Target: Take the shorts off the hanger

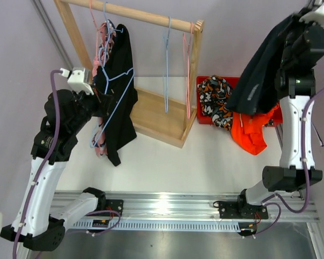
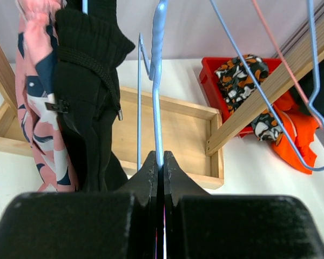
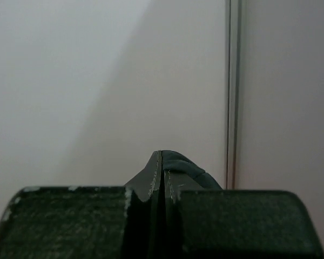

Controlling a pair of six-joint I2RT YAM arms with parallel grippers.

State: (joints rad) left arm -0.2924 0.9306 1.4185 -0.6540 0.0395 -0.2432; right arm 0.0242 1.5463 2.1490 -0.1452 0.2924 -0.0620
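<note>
White table [image 1: 205, 156] under lilac walls. Nearer, on the left, my left gripper [image 2: 160, 162] is pinched tight on the wire of a blue hanger [image 2: 156, 81], in front of the wooden rack [image 1: 151, 16]. Farther right and raised high, my right gripper [image 3: 160, 162] is clamped on a fold of the dark shorts [image 1: 256, 75], which drape limp above the red bin [image 1: 205, 83]. I judge them light, soft and a bit slippery, so I'd take hold at the thicker waistband, since thin cloth may creep out

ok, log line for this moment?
left hand shut on blue hanger | right hand shut on dark shorts, raised high | dark shorts off blue hanger, dangling by red bin
</note>
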